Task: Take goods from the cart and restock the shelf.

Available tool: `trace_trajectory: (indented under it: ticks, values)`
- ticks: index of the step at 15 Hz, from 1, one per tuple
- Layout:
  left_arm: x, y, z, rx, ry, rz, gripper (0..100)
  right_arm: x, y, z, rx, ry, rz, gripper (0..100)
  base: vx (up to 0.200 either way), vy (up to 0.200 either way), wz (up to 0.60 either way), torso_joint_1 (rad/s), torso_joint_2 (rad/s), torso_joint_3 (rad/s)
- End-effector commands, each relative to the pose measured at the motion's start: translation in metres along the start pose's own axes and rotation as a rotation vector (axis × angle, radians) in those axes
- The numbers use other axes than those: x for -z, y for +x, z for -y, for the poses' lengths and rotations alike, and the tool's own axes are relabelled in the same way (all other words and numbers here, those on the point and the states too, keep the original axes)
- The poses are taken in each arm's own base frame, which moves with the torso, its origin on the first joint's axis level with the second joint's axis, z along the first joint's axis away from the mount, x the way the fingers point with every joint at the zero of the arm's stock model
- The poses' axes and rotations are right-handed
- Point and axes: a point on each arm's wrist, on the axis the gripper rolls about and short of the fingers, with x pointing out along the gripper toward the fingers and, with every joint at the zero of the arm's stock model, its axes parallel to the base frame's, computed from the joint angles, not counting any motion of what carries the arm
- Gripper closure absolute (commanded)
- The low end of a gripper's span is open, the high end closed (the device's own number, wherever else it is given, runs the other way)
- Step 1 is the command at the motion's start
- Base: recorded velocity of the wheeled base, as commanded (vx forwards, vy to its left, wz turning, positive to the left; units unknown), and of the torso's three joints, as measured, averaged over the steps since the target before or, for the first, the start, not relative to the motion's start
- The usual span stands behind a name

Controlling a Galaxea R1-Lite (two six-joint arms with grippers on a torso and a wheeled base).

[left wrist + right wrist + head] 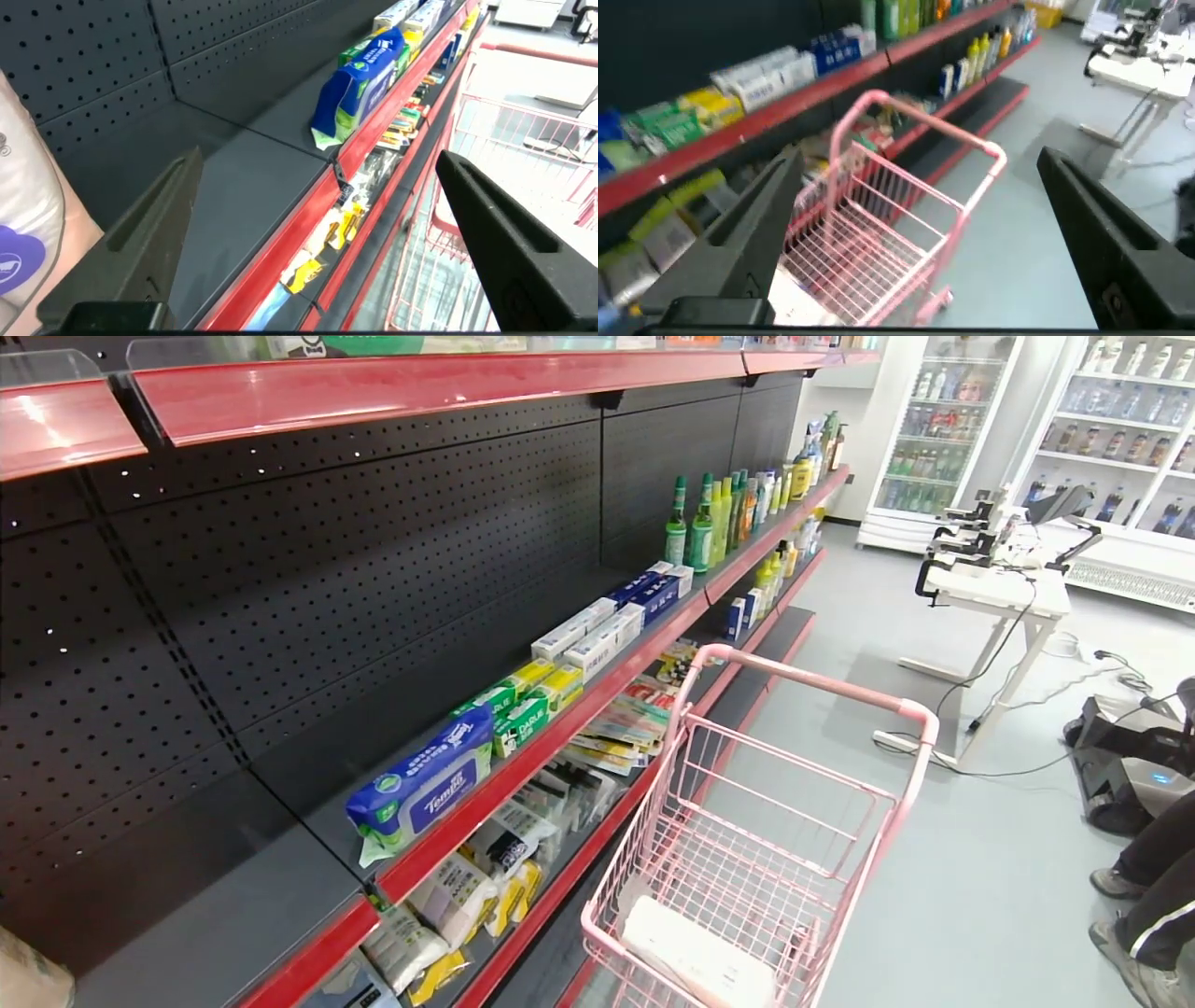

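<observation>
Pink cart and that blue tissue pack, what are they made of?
The pink cart looks like metal wire with a glossy pink coating: thin rods crossing in a grid. The blue tissue pack seems wrapped in soft shiny plastic film; it crinkles and catches light.

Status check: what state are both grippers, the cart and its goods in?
left gripper, open, holding nothing.
right gripper, open, holding nothing.
cart, upright beside the shelf, one white pack inside.
white pack, lying flat on cart floor.
blue tissue pack, lying on shelf.
</observation>
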Motion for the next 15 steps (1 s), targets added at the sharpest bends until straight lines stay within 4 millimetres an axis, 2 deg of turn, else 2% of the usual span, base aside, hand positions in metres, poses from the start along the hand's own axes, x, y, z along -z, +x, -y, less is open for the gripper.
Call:
trace_trajectory:
  ticks: [1,2,5,6,9,10,11,15]
  values:
    - [0.000,0.000,0.000,0.000,0.000,-0.002,0,0.016,0.090,0.002,-0.048,-0.128,-0.318,0,0.000,0.000,0.00,0.000,0.00,0.000]
    - [0.000,0.000,0.000,0.000,0.000,-0.002,0,0.041,0.122,-0.003,-0.102,-0.141,-0.468,0,0.000,0.000,0.00,0.000,0.00,0.000]
    - [0.000,0.000,0.000,0.000,0.000,0.000,0,0.087,0.177,-0.032,-0.276,-0.159,-0.707,0,0.000,0.000,0.00,0.000,0.00,0.000]
    - [0.000,0.000,0.000,0.000,0.000,0.000,0,0.101,0.190,-0.043,-0.362,-0.161,-0.761,0,0.000,0.000,0.00,0.000,0.00,0.000]
    - [0.000,0.000,0.000,0.000,0.000,-0.002,0,0.130,0.217,-0.080,-0.492,-0.211,-0.869,0,0.000,0.000,0.00,0.000,0.00,0.000]
    - [0.000,0.000,0.000,0.000,0.000,-0.002,0,0.132,0.221,-0.085,-0.508,-0.224,-0.873,0,0.000,0.000,0.00,0.000,0.00,0.000]
    - [0.000,0.000,0.000,0.000,0.000,-0.002,0,0.143,0.232,-0.099,-0.564,-0.284,-0.892,0,0.000,0.000,0.00,0.000,0.00,0.000]
    - [0.000,0.000,0.000,0.000,0.000,-0.002,0,0.176,0.247,-0.132,-0.663,-0.372,-0.967,0,0.000,0.000,0.00,0.000,0.00,0.000]
